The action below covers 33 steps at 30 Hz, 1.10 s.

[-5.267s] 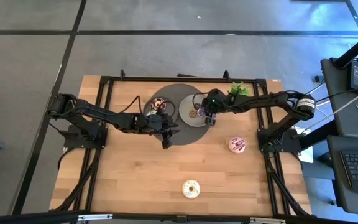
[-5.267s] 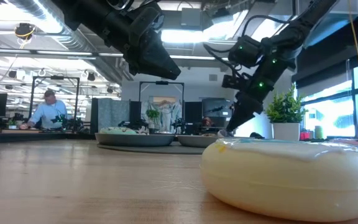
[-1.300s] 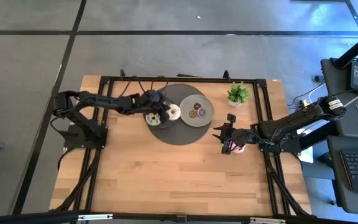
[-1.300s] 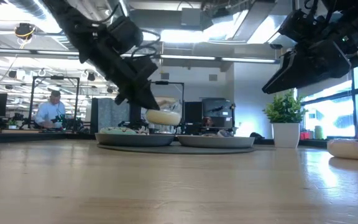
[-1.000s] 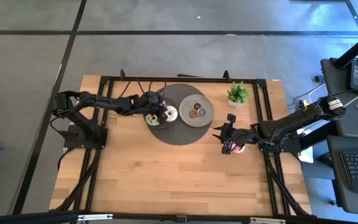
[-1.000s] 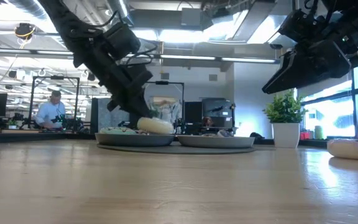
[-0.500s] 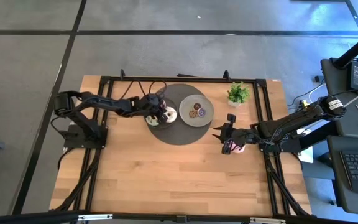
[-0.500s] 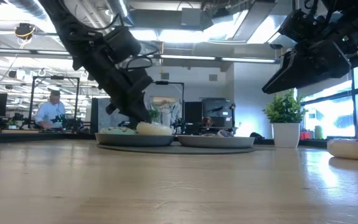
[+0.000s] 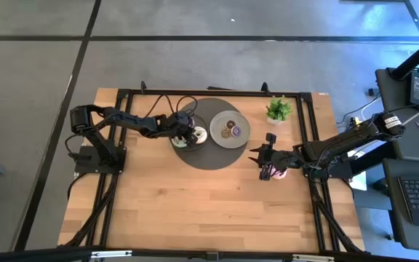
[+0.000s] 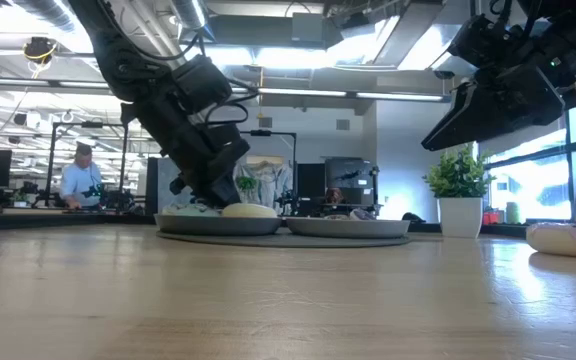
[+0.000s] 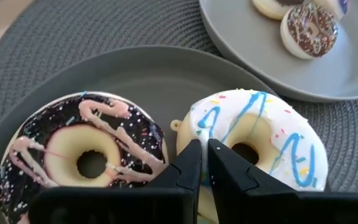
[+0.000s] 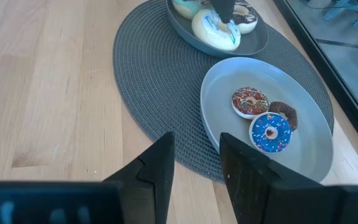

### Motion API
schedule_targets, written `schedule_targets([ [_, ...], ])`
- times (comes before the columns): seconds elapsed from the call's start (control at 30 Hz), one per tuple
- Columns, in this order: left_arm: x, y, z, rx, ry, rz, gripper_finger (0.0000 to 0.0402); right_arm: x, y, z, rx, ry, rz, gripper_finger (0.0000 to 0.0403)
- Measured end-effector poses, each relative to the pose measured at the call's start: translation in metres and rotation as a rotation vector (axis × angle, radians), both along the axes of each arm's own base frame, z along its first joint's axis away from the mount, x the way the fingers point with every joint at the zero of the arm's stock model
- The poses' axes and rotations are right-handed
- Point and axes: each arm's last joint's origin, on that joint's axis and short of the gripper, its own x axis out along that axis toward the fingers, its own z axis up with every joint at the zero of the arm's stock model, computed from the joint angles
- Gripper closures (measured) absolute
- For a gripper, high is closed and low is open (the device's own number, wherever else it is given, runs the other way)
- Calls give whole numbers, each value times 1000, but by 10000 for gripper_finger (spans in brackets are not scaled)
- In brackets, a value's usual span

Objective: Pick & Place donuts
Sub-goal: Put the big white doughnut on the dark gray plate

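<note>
My left gripper (image 11: 204, 163) is low over the dark left plate (image 9: 184, 143), shut on the white-iced donut (image 11: 260, 143), which lies flat on that plate beside a chocolate donut with pink drizzle (image 11: 92, 158). A green donut (image 12: 185, 6) shows on the same plate. Three tiny donuts, two brown (image 12: 249, 101) (image 12: 283, 114) and one blue-purple (image 12: 270, 132), lie on the light grey plate (image 12: 303, 155). My right gripper (image 9: 264, 164) hangs open above the table, next to the pink donut (image 9: 277, 172), which lies flat on the wood. My left gripper pinches the white-iced donut by its outer rim (image 11: 194, 138), on the side nearest the chocolate donut. The fingers (image 10: 218, 195) slant down from the table's left side. The donut lies flat on the left plate (image 10: 248, 211).
Both plates sit on a round dark woven mat (image 9: 213, 156) near the table's far edge. A small potted plant (image 9: 278, 109) stands to the right of the grey plate. Bare wood stretches over the near half of the table (image 9: 209, 211). A person sits far behind the table (image 10: 76, 175).
My left gripper has come down and drifted slightly toward the table's left edge, still shut on the white-iced donut. The donut, lifted clear above the plate a second ago, now lies flat on the left plate.
</note>
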Motion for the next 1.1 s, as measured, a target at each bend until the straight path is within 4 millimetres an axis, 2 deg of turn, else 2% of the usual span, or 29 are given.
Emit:
schedule_targets([
  [0.73,1,1,2,46,3,41,379,0,0,0,4,-1,0,272],
  [0.93,1,1,2,45,2,40,365,0,0,0,7,-2,-2,272],
  [1.1,1,1,2,29,-5,21,332,0,1,0,19,1,11,272],
])
